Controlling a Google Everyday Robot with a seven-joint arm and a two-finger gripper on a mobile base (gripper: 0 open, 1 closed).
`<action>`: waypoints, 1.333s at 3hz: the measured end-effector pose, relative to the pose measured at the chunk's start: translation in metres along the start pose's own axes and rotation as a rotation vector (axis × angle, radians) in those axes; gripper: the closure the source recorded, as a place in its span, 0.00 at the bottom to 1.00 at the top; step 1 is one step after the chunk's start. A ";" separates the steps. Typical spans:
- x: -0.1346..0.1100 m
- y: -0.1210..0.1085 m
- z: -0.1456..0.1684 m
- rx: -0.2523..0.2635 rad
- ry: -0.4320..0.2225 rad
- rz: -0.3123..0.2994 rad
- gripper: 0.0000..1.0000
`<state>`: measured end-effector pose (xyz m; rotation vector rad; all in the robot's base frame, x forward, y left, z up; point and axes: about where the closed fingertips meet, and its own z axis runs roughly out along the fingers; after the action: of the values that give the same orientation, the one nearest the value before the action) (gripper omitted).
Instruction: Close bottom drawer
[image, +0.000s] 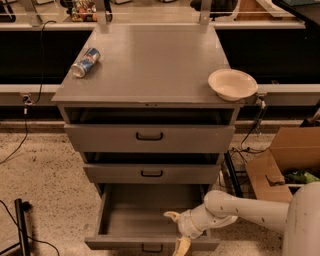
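Observation:
The bottom drawer (131, 242) of the grey cabinet stands pulled far out, showing its plain grey tray and a small black handle (151, 248) on the slim front panel. My gripper (176, 231) is at the drawer's front right, with the white arm reaching in from the right. It is open: one yellowish finger (170, 216) lies inside the tray and the other (182, 246) hangs in front of the front panel, so the jaws straddle the panel's top edge. The middle drawer (150, 173) and top drawer (149, 136) stand slightly out.
A blue can (85, 62) lies on the cabinet top at the left, and a white bowl (232, 83) sits at its right edge. An open cardboard box (280, 165) stands on the floor to the right. Cables and a black post (21, 225) are on the left.

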<state>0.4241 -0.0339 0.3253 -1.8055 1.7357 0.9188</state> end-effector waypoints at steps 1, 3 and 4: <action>0.009 0.006 0.004 0.021 -0.035 0.019 0.18; 0.019 0.030 0.021 0.088 -0.064 0.109 0.66; 0.025 0.041 0.039 0.120 -0.064 0.158 0.95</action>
<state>0.3772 -0.0256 0.2856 -1.5651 1.8726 0.9036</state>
